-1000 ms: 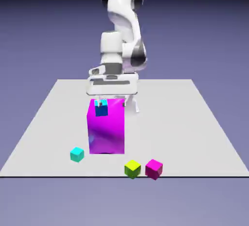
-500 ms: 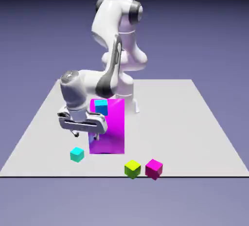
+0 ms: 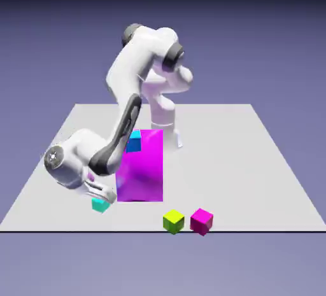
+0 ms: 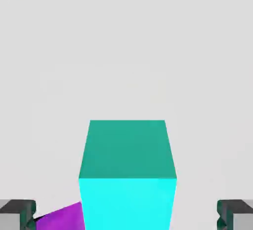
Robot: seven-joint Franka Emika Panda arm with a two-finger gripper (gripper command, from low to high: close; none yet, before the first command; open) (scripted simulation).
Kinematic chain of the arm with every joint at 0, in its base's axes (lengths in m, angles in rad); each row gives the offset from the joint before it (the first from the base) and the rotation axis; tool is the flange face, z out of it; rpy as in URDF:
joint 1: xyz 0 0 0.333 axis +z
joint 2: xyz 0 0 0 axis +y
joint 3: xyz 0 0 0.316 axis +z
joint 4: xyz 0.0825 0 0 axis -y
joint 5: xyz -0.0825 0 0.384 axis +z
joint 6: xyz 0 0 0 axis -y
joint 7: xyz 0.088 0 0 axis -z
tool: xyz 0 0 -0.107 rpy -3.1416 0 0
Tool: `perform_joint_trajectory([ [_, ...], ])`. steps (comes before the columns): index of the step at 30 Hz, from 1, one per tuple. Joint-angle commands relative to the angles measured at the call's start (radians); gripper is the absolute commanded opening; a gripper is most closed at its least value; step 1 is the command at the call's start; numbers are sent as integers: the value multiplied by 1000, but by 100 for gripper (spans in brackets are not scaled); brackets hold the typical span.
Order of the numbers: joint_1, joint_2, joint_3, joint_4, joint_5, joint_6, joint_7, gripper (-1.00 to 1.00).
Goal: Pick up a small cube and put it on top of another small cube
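A small cyan cube (image 3: pixel 99 205) lies on the table near the front at the exterior view's left. My gripper (image 3: pixel 102 195) hangs low right over it, and the hand covers part of the cube. In the hand view the cyan cube (image 4: pixel 127 174) fills the lower middle. The two grey fingertips (image 4: pixel 17 213) stand far apart on either side of it, not touching it. The gripper (image 4: pixel 126 216) is open. A small blue cube (image 3: pixel 134 140) sits on top of a tall magenta block (image 3: pixel 141 167).
A yellow-green cube (image 3: pixel 173 221) and a magenta cube (image 3: pixel 201 221) stand side by side near the grey table's (image 3: pixel 255 161) front edge. The tall magenta block stands just to the right of my hand in the exterior view, and its corner (image 4: pixel 62 218) shows low in the hand view.
The arm has swung from above the blue cube on the magenta block down and to the exterior view's left, over the cyan cube. The jaws stayed open.
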Motion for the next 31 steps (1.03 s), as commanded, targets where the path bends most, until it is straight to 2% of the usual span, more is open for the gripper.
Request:
perform_joint_trajectory([
  [1,0,0,0,0,0,0,0,-100],
  [6,9,-77,-20,82,-52,-140,64,-100],
  [23,70,-228,501,118,15,-90,800,-100],
  [28,91,-159,522,45,51,53,768,-100],
  [29,91,-159,522,45,51,53,768,100],
  [31,85,-180,516,67,40,10,778,100],
])
